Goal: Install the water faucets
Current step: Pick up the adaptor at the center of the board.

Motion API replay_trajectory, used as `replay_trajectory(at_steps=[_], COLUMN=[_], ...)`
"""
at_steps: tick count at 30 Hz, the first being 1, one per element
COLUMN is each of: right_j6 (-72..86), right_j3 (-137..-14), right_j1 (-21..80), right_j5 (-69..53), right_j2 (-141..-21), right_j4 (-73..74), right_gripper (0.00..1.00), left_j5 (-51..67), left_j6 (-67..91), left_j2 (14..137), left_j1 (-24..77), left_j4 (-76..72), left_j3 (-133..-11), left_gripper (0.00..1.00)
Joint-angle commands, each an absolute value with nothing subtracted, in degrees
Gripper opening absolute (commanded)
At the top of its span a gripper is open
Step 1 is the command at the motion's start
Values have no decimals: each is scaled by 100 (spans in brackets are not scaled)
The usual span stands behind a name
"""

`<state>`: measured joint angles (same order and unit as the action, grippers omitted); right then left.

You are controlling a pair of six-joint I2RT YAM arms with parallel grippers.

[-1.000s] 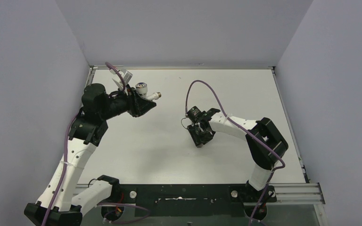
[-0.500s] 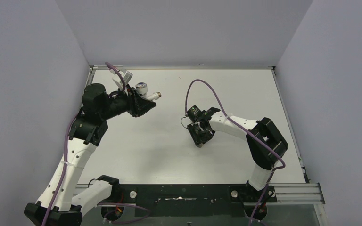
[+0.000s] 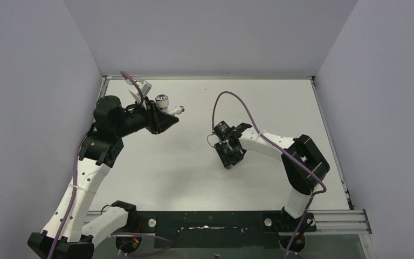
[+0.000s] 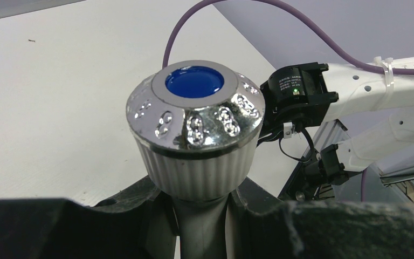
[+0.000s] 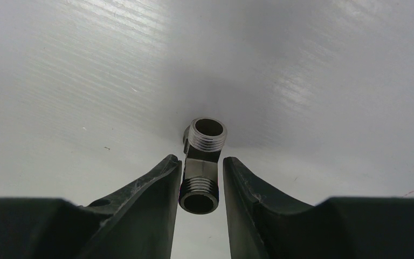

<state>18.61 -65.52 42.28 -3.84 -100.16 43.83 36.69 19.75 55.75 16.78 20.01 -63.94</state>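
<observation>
The white tap body (image 4: 199, 172) is clamped upright by its stem between the black fingers (image 4: 140, 216) of the left gripper (image 4: 202, 221), whose jaws are pressed tight against it. The tap is topped by a round chrome knob (image 4: 195, 116) with a blue dot at its centre, and a ribbed white collar is seen just beneath the knob. In the overhead view, the tap (image 3: 164, 102) is held above the far left part of the white table (image 3: 280, 102), with a short threaded end pointed towards the middle. The right gripper (image 3: 228, 162) is angled down to the table near its centre, well apart from the tap. In the right wrist view, the small grey metal threaded fitting (image 5: 200, 164) is seen on the table surface between that gripper's two fingers (image 5: 140, 205), which are drawn in close on either side. One finger is seen close to the fitting's hexagonal middle, while a thin sliver of light is left at the other, so the fitting is not yet pinched. Threads are visible at both open ends of the fitting. A purple cable (image 4: 280, 11) is looped above the right arm.
</observation>
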Motion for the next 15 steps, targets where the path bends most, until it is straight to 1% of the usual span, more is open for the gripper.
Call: replay_trajectory(at_steps=[1, 6, 9, 11, 15], right_j6=[1794, 1800, 1795, 1796, 1797], right_j3=[-6772, -6743, -6734, -6725, -6715], right_j1=[4192, 4192, 4192, 4192, 4192], right_j5=[-269, -273, -281, -261, -214], right_j2=[-9848, -9878, -9871, -9862, -9808], right_j4=[4396, 4330, 4307, 4307, 4298], right_gripper=[35, 32, 28, 25, 14], left_j5=[3665, 3657, 3661, 3656, 3665], left_j6=[1942, 1938, 1931, 1940, 1929], left_j2=[5535, 5528, 5529, 5537, 5545], left_j1=[1652, 1652, 1652, 1652, 1652], left_j4=[1710, 1716, 1716, 1713, 1705], left_j3=[-6437, -6444, -6435, -6430, -6438], left_gripper=[0, 0, 0, 0, 0])
